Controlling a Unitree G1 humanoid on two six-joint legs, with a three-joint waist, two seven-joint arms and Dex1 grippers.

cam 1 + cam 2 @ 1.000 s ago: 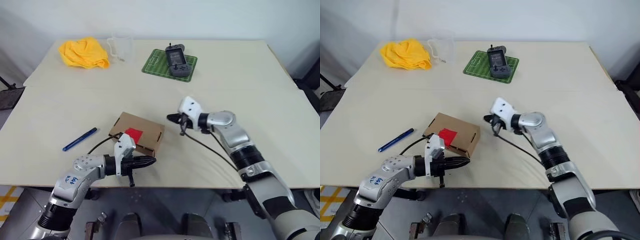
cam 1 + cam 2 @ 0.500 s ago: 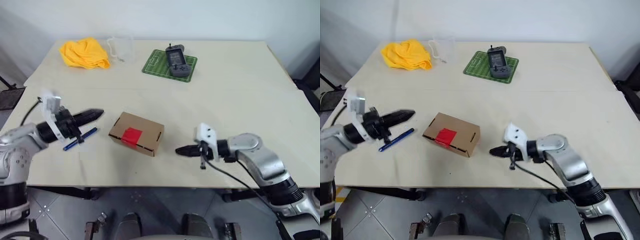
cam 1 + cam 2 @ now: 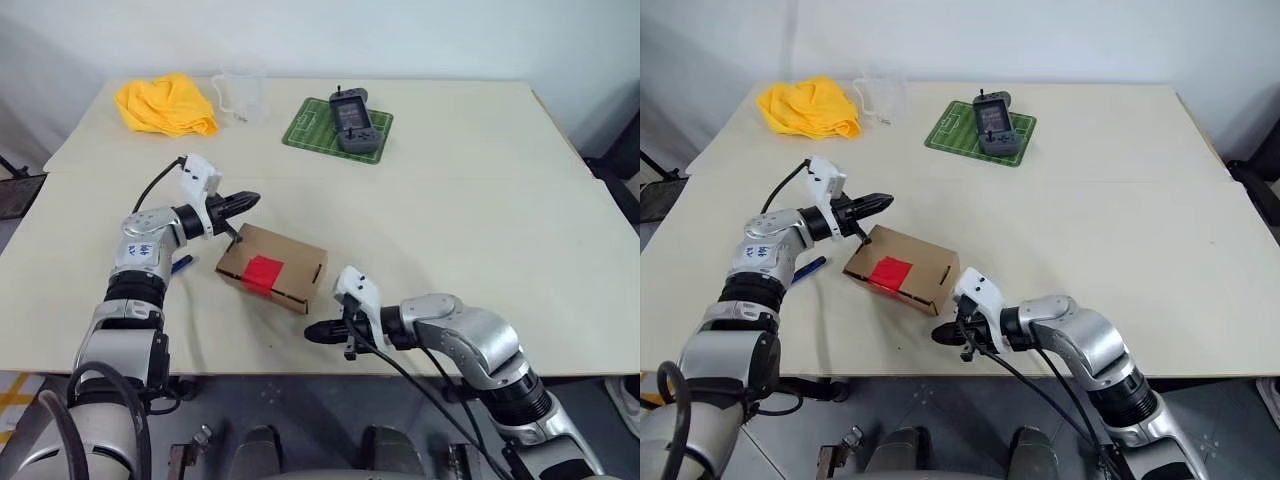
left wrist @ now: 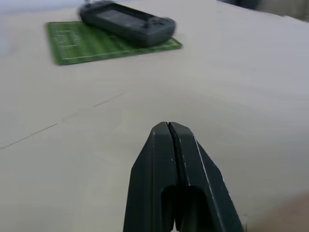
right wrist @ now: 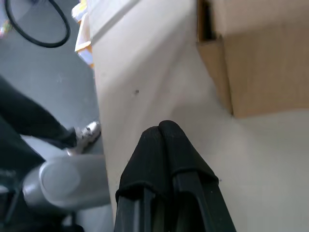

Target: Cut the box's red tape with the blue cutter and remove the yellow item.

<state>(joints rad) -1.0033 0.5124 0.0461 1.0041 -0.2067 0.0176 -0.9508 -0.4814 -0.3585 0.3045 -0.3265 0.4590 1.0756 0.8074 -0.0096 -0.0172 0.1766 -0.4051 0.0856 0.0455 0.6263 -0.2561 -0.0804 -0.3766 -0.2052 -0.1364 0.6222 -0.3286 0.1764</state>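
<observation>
table [image 3: 480, 190] | box [image 3: 290, 265] | blue cutter [image 3: 181, 264] | yellow cloth [image 3: 165, 103] | green mat [image 3: 310, 125]

No readable text, label or number anywhere except the blue marking on the left arm.

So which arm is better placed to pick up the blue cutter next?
Left, probably. The blue cutter lies beside the left arm, while the right end effector sits on the box's other side, near the table edge.

The right gripper [image 5: 164, 129], fingers pressed together, hangs over the table [image 5: 154, 72] near the box [image 5: 260, 63].
</observation>
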